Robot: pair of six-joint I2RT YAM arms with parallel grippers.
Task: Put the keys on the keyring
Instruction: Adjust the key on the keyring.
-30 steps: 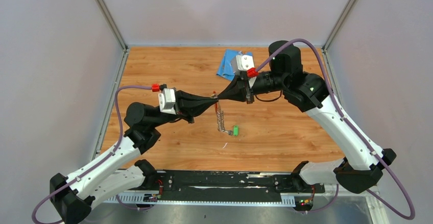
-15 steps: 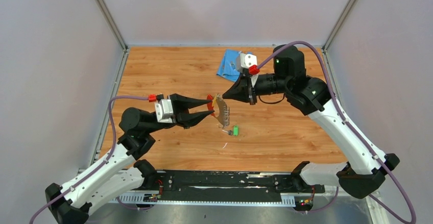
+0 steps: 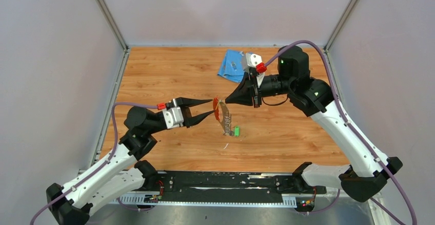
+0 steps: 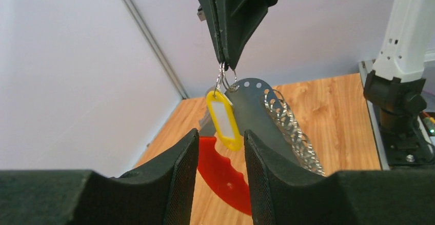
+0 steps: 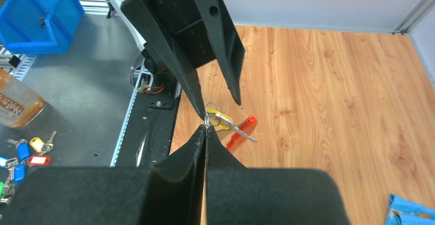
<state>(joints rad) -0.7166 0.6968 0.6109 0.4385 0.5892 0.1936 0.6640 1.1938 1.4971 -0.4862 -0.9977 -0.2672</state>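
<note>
We see a wooden counter (image 3: 169, 76) with two robot arms meeting above it. The right arm's black fingers (image 3: 228, 100) are pressed together on the top of a flat silvery keyring (image 3: 224, 116) with a red curved edge, which hangs from them. The left arm's black fingers (image 3: 197, 101) stand apart just left of the keyring, holding nothing. A folded blue cloth (image 3: 229, 66) lies well behind the keyring. A small silver key with a yellow plastic tag (image 4: 224, 120) hangs against the keyring. A green-tagged key (image 3: 237, 130) lies on the counter near the keyring's lower end.

Crowded at mid-table, free boards to either side.
The flat silvery keyring (image 3: 224, 116) with a red curved strip dangles from the black right gripper's (image 3: 227, 101) pinched tips, barring the way ahead of the black left gripper's (image 3: 212, 106) parted fingers. A small green-tagged key (image 3: 237, 130) lies just beneath it, and a folded blue cloth (image 3: 231, 65) lies at the back.
</note>
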